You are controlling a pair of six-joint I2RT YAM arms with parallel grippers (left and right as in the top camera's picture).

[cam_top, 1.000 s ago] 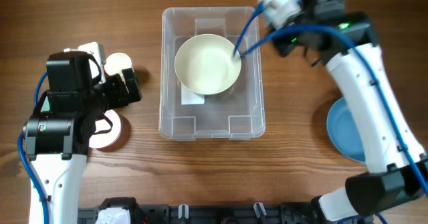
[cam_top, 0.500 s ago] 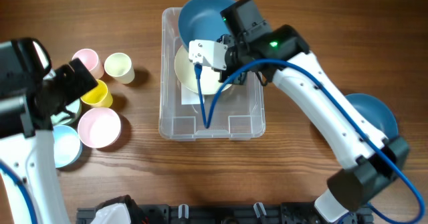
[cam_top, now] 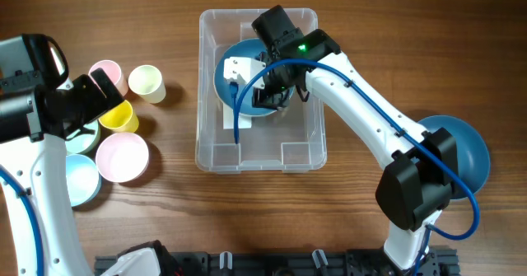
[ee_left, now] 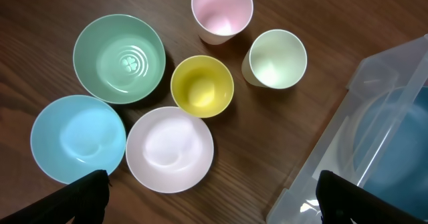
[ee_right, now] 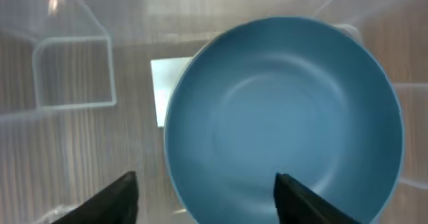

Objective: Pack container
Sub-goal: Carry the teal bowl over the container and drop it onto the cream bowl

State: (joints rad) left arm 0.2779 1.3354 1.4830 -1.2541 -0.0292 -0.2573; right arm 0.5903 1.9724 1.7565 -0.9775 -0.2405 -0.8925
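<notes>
My right gripper [ee_right: 208, 200] hangs with its fingers apart, gripping nothing, directly above the blue bowl [ee_right: 284, 117] lying inside the clear container [ee_right: 70, 73]. My left gripper [ee_left: 214, 204] is spread wide too, the container off to its right, a pale pink bowl [ee_left: 169, 149] beneath it

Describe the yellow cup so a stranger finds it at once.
From the clear container mid-table, look to the cups and bowls on its left-arm side. The yellow cup sits in their middle, the only yellow one among pink, green, blue and cream.
</notes>
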